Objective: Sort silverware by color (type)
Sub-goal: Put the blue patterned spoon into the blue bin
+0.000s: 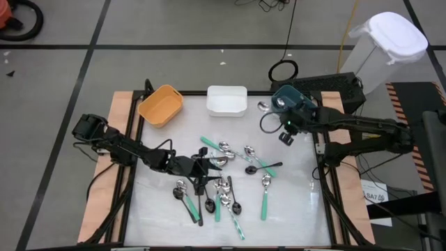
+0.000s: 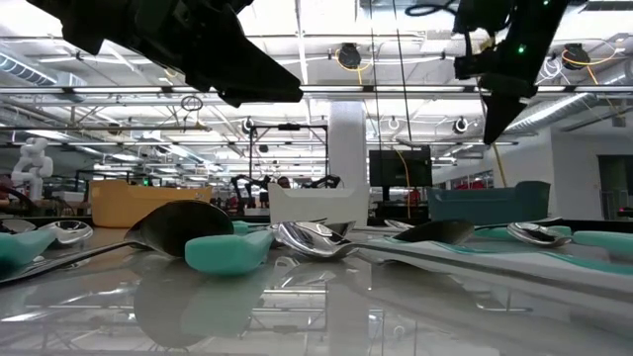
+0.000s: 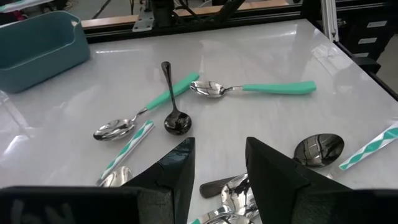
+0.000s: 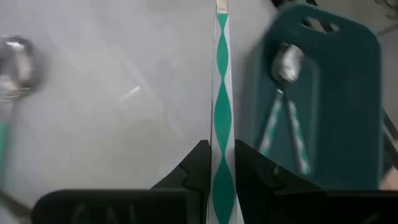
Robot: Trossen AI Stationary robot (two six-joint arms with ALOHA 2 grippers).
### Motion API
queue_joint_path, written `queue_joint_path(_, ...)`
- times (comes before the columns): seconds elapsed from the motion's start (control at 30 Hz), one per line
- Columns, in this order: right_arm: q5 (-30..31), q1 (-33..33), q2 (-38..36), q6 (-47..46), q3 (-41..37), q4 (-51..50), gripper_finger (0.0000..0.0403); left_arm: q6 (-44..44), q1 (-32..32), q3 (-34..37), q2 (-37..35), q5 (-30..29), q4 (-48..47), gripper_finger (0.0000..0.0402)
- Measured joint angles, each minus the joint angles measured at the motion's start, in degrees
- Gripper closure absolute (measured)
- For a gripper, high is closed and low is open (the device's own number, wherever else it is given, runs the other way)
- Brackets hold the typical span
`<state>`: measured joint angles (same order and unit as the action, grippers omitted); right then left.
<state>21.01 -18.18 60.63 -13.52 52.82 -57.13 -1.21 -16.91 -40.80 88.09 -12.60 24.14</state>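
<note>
**A:** What is the right claw [image 4: 222, 163] doing?

**B:** It is pinching a spoon with a green-and-white patterned handle [image 4: 221, 93], held roughly flat. The teal bin [image 4: 329, 99] sits just beside the claw and below it, with a matching patterned spoon [image 4: 283, 109] already inside.

**A:** So what could go wrong?

**B:** My guess is a miss. The spoon is beside the bin wall, not clearly over the hollow. Released here, it could hit the rim and fall onto the table [image 1: 293, 202], or tip out.

**A:** And the left claw [image 3: 217, 163]?

**B:** Spread, holding nothing, well above the pile of silverware [image 1: 223, 185] in the middle of the table. Directly under its fingers lie overlapping metal bowls; ahead of it are a black-handled spoon [image 3: 172, 99] and a mint-handled one [image 3: 255, 89].

**A:** Risk there?

**B:** The spoons under it cross each other. Closing down there could catch two at once, or nudge neighbours and tangle the heap. Shiny bowls look slippery too, so a handle is likely the safer hold.
</note>
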Motion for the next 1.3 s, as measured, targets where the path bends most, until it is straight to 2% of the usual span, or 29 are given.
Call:
queue_joint_path(0.3, -0.02, -12.67, 0.04, 5.16, 0.00, -0.01, 0.0355, -0.19, 0.00, 0.00, -0.02, 0.00, 0.00, 0.0259)
queue_joint_path(0.57, -0.10, -20.28, 2.18, 8.62, 0.01, 0.07, 0.0355, 0.43, 0.00, 0.00, -0.01, 0.00, 0.02, 0.0259)
queue_joint_path(0.9, -0.26, -26.20, 7.96, 9.77, 0.00, 0.21, 0.0355, -0.01, 0.00, 0.00, -0.01, 0.00, 0.04, 0.0259)
queue_joint_path(1.3, -0.28, -29.41, 13.76, 9.94, 0.00, 0.25, 0.0355, -0.05, 0.00, 0.00, -0.01, 0.01, 0.04, 0.0259)
